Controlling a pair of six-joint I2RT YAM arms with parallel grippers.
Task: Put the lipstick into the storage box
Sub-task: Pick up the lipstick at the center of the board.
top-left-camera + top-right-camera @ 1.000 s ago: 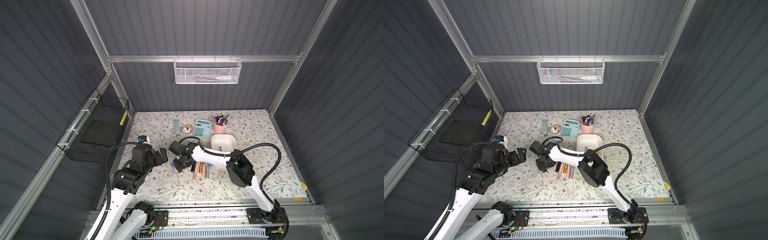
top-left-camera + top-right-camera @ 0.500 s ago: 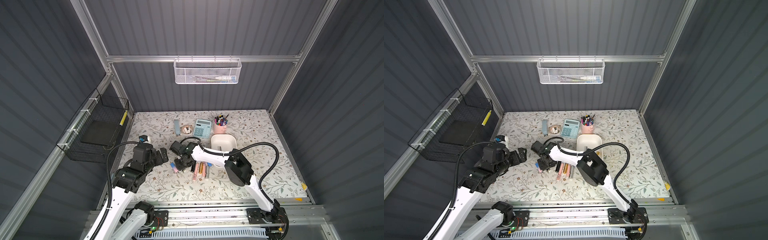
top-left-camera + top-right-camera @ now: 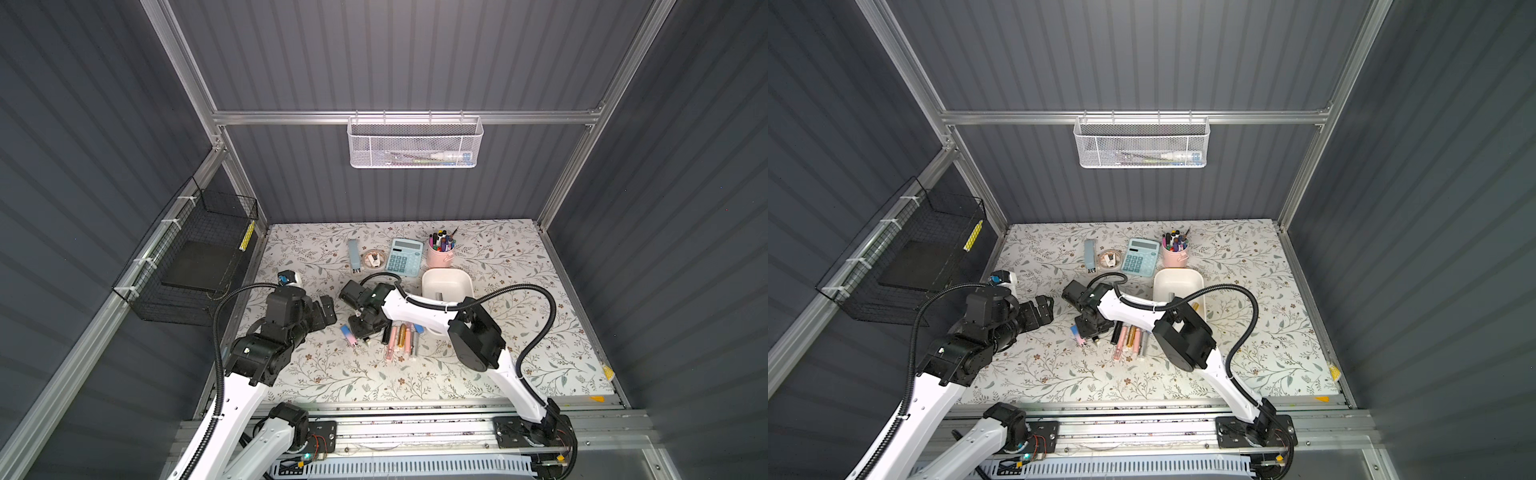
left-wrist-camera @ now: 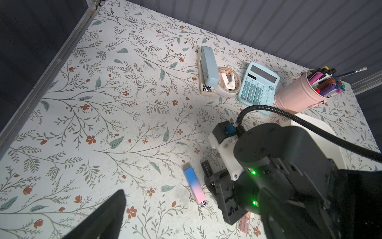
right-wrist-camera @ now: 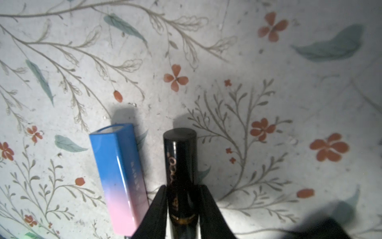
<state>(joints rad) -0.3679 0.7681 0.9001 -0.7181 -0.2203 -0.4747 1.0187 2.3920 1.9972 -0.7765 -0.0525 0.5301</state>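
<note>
Grasping: the right fingers (image 5: 157,213) pinch the black lipstick (image 5: 180,165) on the desk (image 5: 268,62).
Next, lift and carry it far-right over the storage box (image 3: 453,279); the left fingers (image 4: 107,215) are idle and spread.

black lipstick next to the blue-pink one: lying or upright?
Lying down: the black lipstick stretches lengthwise on the floral table beside the blue-pink lipstick, right gripper shut on its sides.
</note>
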